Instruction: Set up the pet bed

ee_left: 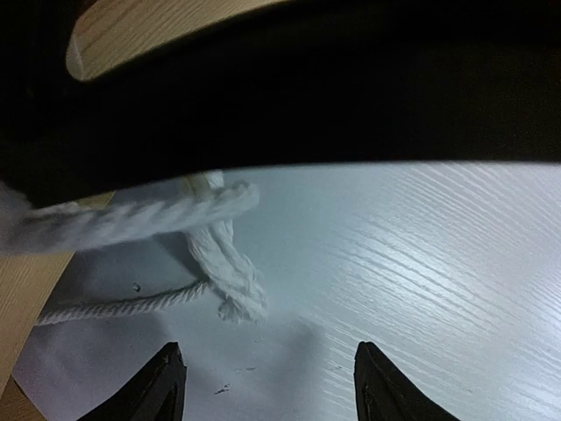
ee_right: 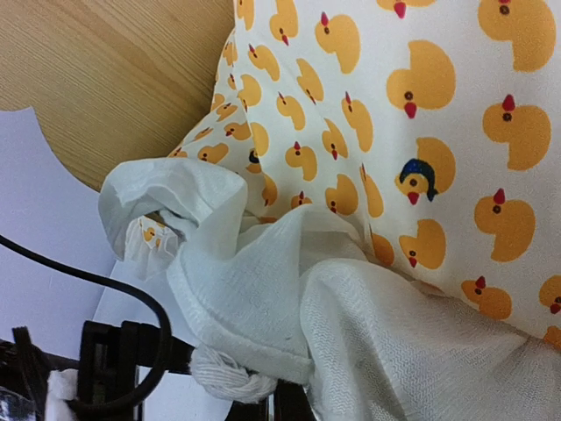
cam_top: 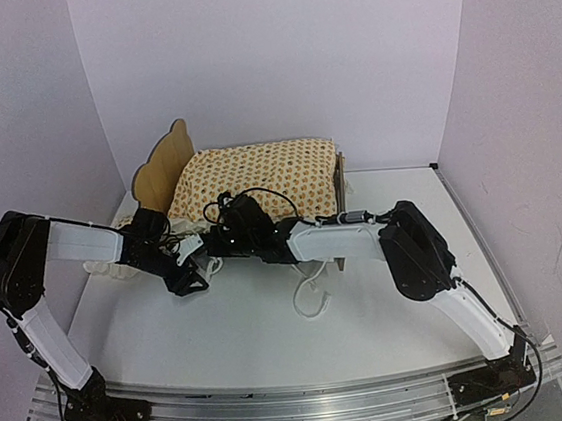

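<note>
Left wrist view: left gripper [ee_left: 267, 347] open over the table [ee_left: 421, 263] near a rope tie [ee_left: 232, 263]; right gripper [ee_right: 279, 405] clamps white cloth [ee_right: 245, 298]

A cream cushion [cam_top: 258, 178] printed with orange ducks, one duck in a dark blue cap, lies toward the back of the white wood-grain table [cam_top: 224, 342]. White gauzy cloth [ee_right: 263, 281] bunches against its edge. A twisted white rope tie [ee_left: 223, 263] curls on the table. Pale lilac walls [cam_top: 274, 50] enclose the scene.

Robot lab test cell, plain pale lilac walls [cam_top: 274, 50] boxing in a white table [cam_top: 234, 341], left arm [cam_top: 54, 350] and right arm [cam_top: 478, 315] bolted to an aluminium rail [cam_top: 302, 407]
</note>
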### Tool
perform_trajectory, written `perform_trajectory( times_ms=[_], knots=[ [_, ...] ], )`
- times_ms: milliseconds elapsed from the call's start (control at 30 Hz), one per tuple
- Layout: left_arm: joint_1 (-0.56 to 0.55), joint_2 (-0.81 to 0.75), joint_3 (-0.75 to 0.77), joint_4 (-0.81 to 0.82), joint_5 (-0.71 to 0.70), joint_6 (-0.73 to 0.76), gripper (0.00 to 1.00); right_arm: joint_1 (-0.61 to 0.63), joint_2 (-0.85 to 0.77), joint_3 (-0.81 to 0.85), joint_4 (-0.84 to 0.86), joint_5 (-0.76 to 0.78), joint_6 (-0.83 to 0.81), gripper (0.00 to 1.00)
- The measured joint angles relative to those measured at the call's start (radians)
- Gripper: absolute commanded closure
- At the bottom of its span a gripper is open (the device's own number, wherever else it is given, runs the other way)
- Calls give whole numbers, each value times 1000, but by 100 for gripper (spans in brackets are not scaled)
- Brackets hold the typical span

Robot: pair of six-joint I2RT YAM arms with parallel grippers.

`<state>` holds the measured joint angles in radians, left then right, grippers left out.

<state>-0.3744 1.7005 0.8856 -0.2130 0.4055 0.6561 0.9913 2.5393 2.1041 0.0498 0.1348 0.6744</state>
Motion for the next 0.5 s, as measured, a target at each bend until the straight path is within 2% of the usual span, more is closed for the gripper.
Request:
perform_trajectory(
  times_ms=[67, 133, 200, 267, 400, 500],
  knots=[
    [-2, 12, 0, 20, -20, -11, 38, 0, 0, 0, 7, 0, 0, 100],
    [-3, 22, 0, 34, -27, -22, 47, 1, 0, 0, 11, 3, 3, 100],
    [-4, 33, 0, 48, -25, -48, 52, 1, 0, 0, 17, 10, 7, 100],
    [-5, 40, 0, 73, -21, -91, 51, -2, 0, -4, 30, 22, 20, 100],
    [23, 42, -8, 164, 19, -208, 44, -4, 0, -24, 66, 26, 63, 100],
    [58, 42, -27, 225, 42, -229, 47, 4, 0, -28, 70, 26, 83, 100]
  ],
)
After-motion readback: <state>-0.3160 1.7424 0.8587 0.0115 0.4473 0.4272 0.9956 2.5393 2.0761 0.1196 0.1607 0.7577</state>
